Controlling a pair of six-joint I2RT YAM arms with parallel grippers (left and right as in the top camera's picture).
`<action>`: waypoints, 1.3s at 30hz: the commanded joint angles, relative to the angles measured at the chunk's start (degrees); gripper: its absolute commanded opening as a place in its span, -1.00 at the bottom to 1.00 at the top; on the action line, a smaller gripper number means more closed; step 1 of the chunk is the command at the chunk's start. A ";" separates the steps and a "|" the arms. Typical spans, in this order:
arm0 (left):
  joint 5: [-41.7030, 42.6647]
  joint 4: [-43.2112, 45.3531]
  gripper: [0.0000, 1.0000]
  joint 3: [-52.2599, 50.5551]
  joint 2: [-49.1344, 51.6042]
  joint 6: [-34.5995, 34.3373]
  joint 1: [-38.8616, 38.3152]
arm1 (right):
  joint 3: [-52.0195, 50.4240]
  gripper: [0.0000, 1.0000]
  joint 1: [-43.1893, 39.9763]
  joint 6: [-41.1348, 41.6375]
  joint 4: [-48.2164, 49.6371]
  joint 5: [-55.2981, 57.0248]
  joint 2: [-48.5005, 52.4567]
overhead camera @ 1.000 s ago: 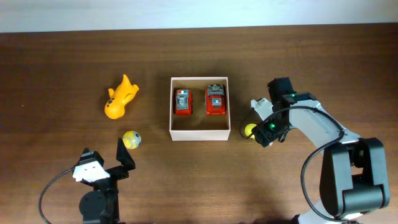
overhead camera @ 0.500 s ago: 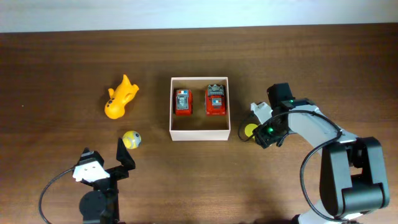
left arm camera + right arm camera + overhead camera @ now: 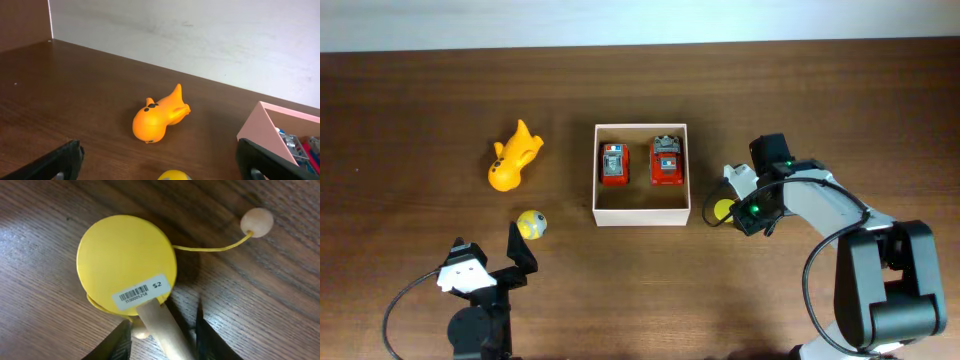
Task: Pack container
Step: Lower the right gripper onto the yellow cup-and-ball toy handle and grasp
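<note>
The container (image 3: pixel 641 215) is a square white-walled box in the middle of the table, and its corner (image 3: pixel 260 125) shows in the left wrist view. Two red toy cars (image 3: pixel 614 165) (image 3: pixel 666 160) lie inside it. Just right of the box lies a yellow disc toy (image 3: pixel 721 209) (image 3: pixel 125 260) with a wooden handle (image 3: pixel 172 345) and a bead on a string (image 3: pixel 257 221). My right gripper (image 3: pixel 733 200) (image 3: pixel 162 340) is low over it. Its jaws are narrowed round the handle, with a slit left at the left finger. My left gripper (image 3: pixel 490 243) (image 3: pixel 160 162) is wide open and holds nothing.
An orange fish-like toy (image 3: pixel 512 160) (image 3: pixel 157 116) lies left of the box. A small yellow ball (image 3: pixel 531 224) (image 3: pixel 174 176) sits on the table just ahead of my left gripper. A pale wall runs along the table's far edge.
My right gripper has shifted slightly toward the near edge, onto the yellow toy, and its jaws have narrowed round the handle. The left arm and the other toys have not moved.
</note>
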 commanded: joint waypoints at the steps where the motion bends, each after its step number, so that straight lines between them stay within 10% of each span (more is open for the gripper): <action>1: 0.42 0.15 0.99 -0.35 -0.28 1.14 0.24 | -1.81 -0.31 -0.37 2.97 -0.09 -0.81 -0.20; 27: 0.42 0.15 0.99 -0.35 -0.28 1.14 0.24 | -1.86 -0.46 -0.26 13.29 0.70 -14.64 -0.22; 39: 0.42 0.15 0.99 -0.35 -0.28 1.14 0.24 | -1.86 -0.50 -0.26 13.27 1.14 -0.13 -0.20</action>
